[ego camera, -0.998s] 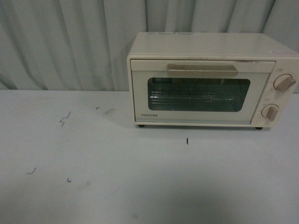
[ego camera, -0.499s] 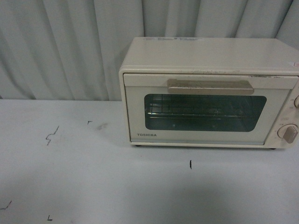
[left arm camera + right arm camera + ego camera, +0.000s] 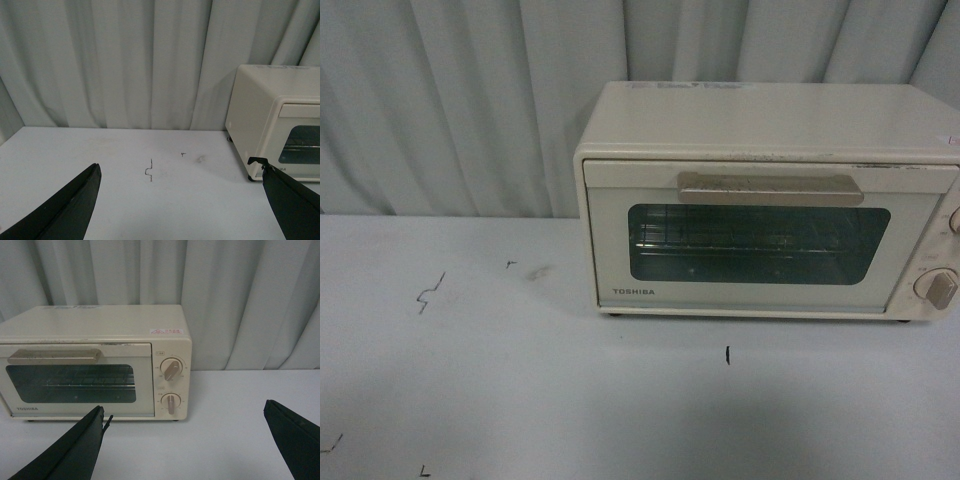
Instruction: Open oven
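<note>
The cream-white oven (image 3: 770,200) stands on the white table against the curtain, at the right of the front view. Its glass door is shut, the beige bar handle (image 3: 770,188) running across the top of the door, and a wire rack shows behind the glass. Neither arm appears in the front view. My left gripper (image 3: 180,172) hangs open over bare table, well short of the oven's (image 3: 272,127) left side. My right gripper (image 3: 182,415) is open too, in front of the oven (image 3: 95,362) and its two knobs (image 3: 171,370), touching nothing.
A pleated grey curtain (image 3: 470,100) closes off the back of the table. Small black pen marks (image 3: 428,293) dot the white tabletop (image 3: 520,400). One knob (image 3: 938,287) sits at the front view's right edge.
The front view has closed in on the oven, which now looks larger and lower than a second and a half ago. Since half a second ago hardly anything has shifted. The door stays shut.
</note>
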`<action>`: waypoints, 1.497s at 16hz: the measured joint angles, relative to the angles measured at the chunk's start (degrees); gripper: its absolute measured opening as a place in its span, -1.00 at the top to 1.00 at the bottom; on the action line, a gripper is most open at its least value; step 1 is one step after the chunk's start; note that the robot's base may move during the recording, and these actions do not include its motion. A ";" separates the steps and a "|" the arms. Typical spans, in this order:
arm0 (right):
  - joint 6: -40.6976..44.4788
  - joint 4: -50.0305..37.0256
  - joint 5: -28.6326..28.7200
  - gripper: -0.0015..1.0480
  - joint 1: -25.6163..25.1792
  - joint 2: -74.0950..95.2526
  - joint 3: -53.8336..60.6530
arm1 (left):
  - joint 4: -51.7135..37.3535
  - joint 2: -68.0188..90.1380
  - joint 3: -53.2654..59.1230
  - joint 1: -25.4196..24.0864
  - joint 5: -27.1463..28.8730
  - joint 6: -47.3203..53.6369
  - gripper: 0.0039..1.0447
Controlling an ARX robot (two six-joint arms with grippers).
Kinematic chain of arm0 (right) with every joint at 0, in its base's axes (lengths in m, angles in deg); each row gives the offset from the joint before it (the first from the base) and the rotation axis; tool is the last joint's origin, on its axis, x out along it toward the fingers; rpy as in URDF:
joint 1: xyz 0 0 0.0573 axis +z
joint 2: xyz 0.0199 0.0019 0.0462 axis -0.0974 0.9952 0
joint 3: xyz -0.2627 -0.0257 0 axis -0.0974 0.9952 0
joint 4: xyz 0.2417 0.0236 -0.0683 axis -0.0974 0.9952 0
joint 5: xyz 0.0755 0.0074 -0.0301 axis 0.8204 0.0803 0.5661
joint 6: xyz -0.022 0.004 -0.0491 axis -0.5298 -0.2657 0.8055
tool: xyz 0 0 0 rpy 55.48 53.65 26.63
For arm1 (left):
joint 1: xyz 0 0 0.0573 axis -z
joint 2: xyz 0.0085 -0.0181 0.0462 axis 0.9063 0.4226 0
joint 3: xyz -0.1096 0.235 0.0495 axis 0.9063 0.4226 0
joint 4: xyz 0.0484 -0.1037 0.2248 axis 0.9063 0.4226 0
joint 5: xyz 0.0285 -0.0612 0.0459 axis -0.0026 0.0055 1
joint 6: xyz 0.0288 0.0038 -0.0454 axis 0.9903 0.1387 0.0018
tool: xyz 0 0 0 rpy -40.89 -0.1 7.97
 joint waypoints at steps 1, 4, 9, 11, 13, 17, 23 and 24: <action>0.00 0.00 0.00 -0.87 0.00 0.00 0.00 | 0.00 0.00 0.00 0.00 0.00 0.00 -0.88; 0.00 0.00 0.00 -0.87 0.00 0.02 0.00 | 21.94 24.92 -16.17 6.38 -13.57 -16.17 -0.88; 0.00 -0.02 0.00 -0.87 0.00 0.02 0.00 | -9.14 61.79 -21.38 20.35 -11.56 -37.92 -0.88; 0.00 -0.02 0.02 -0.87 0.00 0.02 0.00 | -17.86 75.12 -24.37 24.24 -12.17 -44.39 -0.88; 0.00 -0.02 0.00 -0.87 0.00 0.02 0.00 | -23.80 85.61 -25.16 28.33 -12.17 -50.66 -0.88; 0.00 -0.02 0.00 -0.87 0.00 0.02 0.00 | -36.57 99.71 -27.30 32.28 -11.85 -61.11 -0.88; 0.00 -0.02 0.00 -0.87 0.00 0.02 0.00 | -43.87 110.51 -30.47 33.64 -7.56 -66.82 -0.88; 0.00 -0.02 0.00 -0.87 0.00 0.02 0.00 | -44.22 111.32 -31.12 33.62 -6.03 -66.71 -0.88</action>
